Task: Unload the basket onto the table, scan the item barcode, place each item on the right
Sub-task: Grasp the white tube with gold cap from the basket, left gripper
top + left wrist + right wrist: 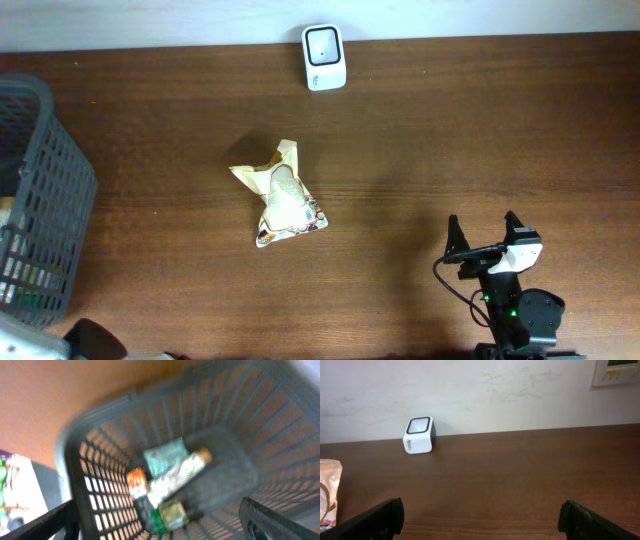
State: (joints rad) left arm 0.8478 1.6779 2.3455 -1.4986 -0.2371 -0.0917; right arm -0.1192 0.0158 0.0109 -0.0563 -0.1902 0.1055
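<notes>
Cream crinkled plastic snack pouch (283, 195) lies mid-frame in overhead on brown wood surface (450, 130), nothing touching it. White box scanner w/ black window (324, 57) top centre, well apart from it. R tool (482, 224) lower right, fingers apart, empty. L tool (162, 520) also apart, over grey lattice plastic basket (100, 415) at left edge; pkts (172, 467) inside, blurred.

A dark brown wooden table (450, 130) with a fine grain stretched from left to right, evenly lit, with a soft sheen and only faint shadows. Along its far edge rose a plain white wall (520, 395), marked by faint grey scuffs. High on that wall, at the far right, hung a cream panel (615, 372), only partly in view.
</notes>
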